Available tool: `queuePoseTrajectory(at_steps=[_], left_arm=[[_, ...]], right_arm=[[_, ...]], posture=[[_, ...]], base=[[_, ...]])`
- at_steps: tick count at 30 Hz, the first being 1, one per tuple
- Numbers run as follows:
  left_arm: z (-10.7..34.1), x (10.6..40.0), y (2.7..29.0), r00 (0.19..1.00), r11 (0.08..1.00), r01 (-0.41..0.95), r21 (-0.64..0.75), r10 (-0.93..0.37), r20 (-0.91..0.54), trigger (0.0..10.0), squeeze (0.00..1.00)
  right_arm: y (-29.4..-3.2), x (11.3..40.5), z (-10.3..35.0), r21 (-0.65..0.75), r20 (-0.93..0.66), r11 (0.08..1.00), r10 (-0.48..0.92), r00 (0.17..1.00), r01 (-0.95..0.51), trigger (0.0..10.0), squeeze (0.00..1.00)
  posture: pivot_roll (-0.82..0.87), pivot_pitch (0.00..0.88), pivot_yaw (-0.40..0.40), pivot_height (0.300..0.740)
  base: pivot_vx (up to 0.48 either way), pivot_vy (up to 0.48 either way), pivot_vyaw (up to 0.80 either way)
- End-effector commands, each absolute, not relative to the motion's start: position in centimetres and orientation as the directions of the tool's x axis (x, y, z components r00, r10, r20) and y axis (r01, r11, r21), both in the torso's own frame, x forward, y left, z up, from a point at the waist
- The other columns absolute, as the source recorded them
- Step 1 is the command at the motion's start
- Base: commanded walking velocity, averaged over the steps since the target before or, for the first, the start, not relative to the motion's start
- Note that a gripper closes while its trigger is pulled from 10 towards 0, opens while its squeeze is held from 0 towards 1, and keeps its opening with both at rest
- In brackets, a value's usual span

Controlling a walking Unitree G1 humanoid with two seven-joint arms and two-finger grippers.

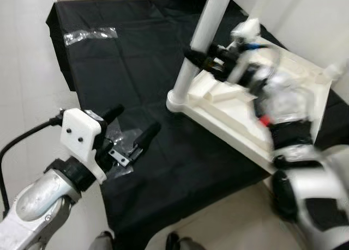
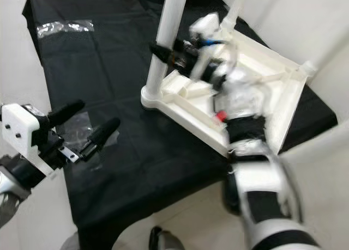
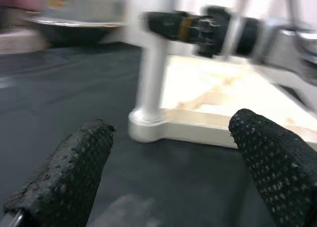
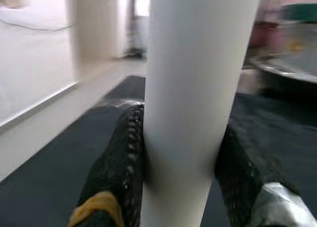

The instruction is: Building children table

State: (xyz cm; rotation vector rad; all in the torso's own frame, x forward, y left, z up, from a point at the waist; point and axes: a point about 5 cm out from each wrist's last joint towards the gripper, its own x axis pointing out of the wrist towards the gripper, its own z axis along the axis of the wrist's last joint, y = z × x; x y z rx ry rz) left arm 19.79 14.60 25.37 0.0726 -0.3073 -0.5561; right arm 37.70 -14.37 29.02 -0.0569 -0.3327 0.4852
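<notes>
A white children's tabletop (image 1: 248, 127) lies upside down on the black cloth (image 1: 136, 70). One white leg (image 1: 199, 43) stands upright in its near-left corner socket (image 1: 177, 102). My right gripper (image 1: 197, 58) is shut on that leg partway up; both black fingers (image 4: 116, 162) press its sides in the right wrist view, around the leg (image 4: 193, 108). My left gripper (image 1: 133, 129) hovers open over the cloth's near-left part, fingers (image 3: 74, 162) spread, above a clear plastic bag (image 1: 117, 146). Another leg stub (image 1: 334, 71) sticks up at the far right corner.
A second clear plastic bag (image 1: 90, 35) lies at the far left of the cloth. White walls stand to the right and left. The cloth's front edge (image 1: 163, 223) drops to a pale floor, where dark shoes (image 1: 180, 242) show.
</notes>
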Motion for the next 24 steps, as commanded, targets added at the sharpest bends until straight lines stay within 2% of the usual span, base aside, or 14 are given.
queuePoseTrajectory(at_steps=[1, 2, 4, 5, 8, 10, 11, 14, 15, 19, 20, 22, 23, 24], left_arm=[[25.6, 19.7, 14.5, 0.798, 0.843, 0.513, 0.160, -0.538, 0.273, 10.0, 0.00], [25.8, 19.8, 14.6, 0.795, 0.844, 0.515, 0.152, -0.536, 0.283, 10.0, 0.00], [25.8, 19.8, 14.6, 0.795, 0.844, 0.515, 0.152, -0.536, 0.283, 10.0, 0.00], [25.8, 20.0, 14.5, 0.792, 0.842, 0.518, 0.152, -0.539, 0.286, 10.0, 0.00], [25.9, 20.1, 14.3, 0.786, 0.838, 0.525, 0.150, -0.545, 0.292, 10.0, 0.00], [25.9, 20.4, 14.0, 0.779, 0.834, 0.531, 0.149, -0.550, 0.301, 10.0, 0.00], [25.9, 20.3, 14.0, 0.779, 0.834, 0.531, 0.149, -0.549, 0.303, 10.0, 0.00], [25.9, 20.3, 14.1, 0.780, 0.836, 0.528, 0.150, -0.547, 0.304, 10.0, 0.00], [26.0, 20.3, 14.1, 0.780, 0.837, 0.527, 0.149, -0.545, 0.307, 10.0, 0.00], [26.2, 20.3, 14.1, 0.778, 0.836, 0.529, 0.146, -0.546, 0.310, 10.0, 0.00], [26.1, 20.3, 14.0, 0.777, 0.834, 0.533, 0.143, -0.549, 0.308, 10.0, 0.00], [26.1, 20.2, 13.7, 0.774, 0.830, 0.542, 0.133, -0.555, 0.305, 10.0, 0.00], [26.1, 20.2, 13.7, 0.774, 0.830, 0.542, 0.133, -0.555, 0.305, 10.0, 0.00], [26.0, 20.2, 13.7, 0.774, 0.829, 0.544, 0.131, -0.556, 0.303, 10.0, 0.00]], right_arm=[[-14.6, 35.5, 22.6, -0.108, 0.025, 0.945, 0.313, 0.949, -0.309, 0.0, 0.00], [-12.9, 33.4, 21.0, -0.080, -0.022, 0.936, 0.342, 0.939, -0.343, 0.0, 0.00], [-12.9, 33.4, 21.0, -0.080, -0.022, 0.936, 0.342, 0.939, -0.343, 0.0, 0.00], [-12.3, 32.9, 20.7, -0.074, -0.041, 0.924, 0.374, 0.927, -0.376, 10.0, 0.00], [-12.0, 33.5, 21.3, -0.075, -0.030, 0.906, 0.415, 0.909, -0.416, 10.0, 0.00], [-11.9, 34.8, 23.4, -0.126, 0.009, 0.867, 0.487, 0.873, -0.482, 10.0, 0.00], [-12.1, 35.2, 24.2, -0.142, 0.015, 0.864, 0.490, 0.872, -0.483, 10.0, 1.00], [-12.3, 35.5, 25.0, -0.124, 0.016, 0.865, 0.492, 0.870, -0.487, 10.0, 1.00], [-12.4, 35.5, 25.8, -0.112, 0.030, 0.859, 0.505, 0.863, -0.499, 10.0, 0.00], [-12.2, 35.2, 27.3, -0.107, 0.057, 0.821, 0.568, 0.821, -0.561, 10.0, 0.00], [-12.0, 35.1, 27.7, -0.085, 0.050, 0.778, 0.627, 0.777, -0.622, 10.0, 0.00], [-11.9, 34.9, 29.0, -0.074, 0.085, 0.635, 0.772, 0.630, -0.769, 10.0, 0.00], [-11.9, 34.9, 29.0, -0.074, 0.085, 0.635, 0.772, 0.630, -0.769, 10.0, 0.00], [-12.0, 34.7, 29.8, -0.126, 0.096, 0.555, 0.832, 0.546, -0.822, 10.0, 0.00]], posture=[[0.09, 0.292, -0.179, 0.740], [0.07, 0.269, -0.166, 0.740], [0.07, 0.269, -0.166, 0.740], [0.08, 0.254, -0.162, 0.740], [0.07, 0.246, -0.168, 0.740], [0.06, 0.235, -0.178, 0.740], [0.07, 0.233, -0.175, 0.740], [0.07, 0.232, -0.173, 0.740], [0.07, 0.237, -0.167, 0.740], [0.07, 0.245, -0.162, 0.740], [0.07, 0.253, -0.163, 0.740], [0.07, 0.260, -0.162, 0.740], [0.07, 0.260, -0.162, 0.740], [0.07, 0.265, -0.164, 0.740]], base=[[0.000, 0.000, 0.00], [0.000, 0.000, 0.00], [0.000, 0.000, 0.00], [0.000, 0.000, 0.00], [0.000, 0.000, 0.00], [0.000, 0.000, 0.00], [0.000, 0.000, 0.00], [0.000, 0.000, 0.00], [0.000, 0.000, 0.00], [0.000, 0.000, 0.00], [0.000, 0.000, 0.00], [0.000, 0.000, 0.00], [0.000, 0.000, 0.00], [0.000, 0.000, 0.00]])
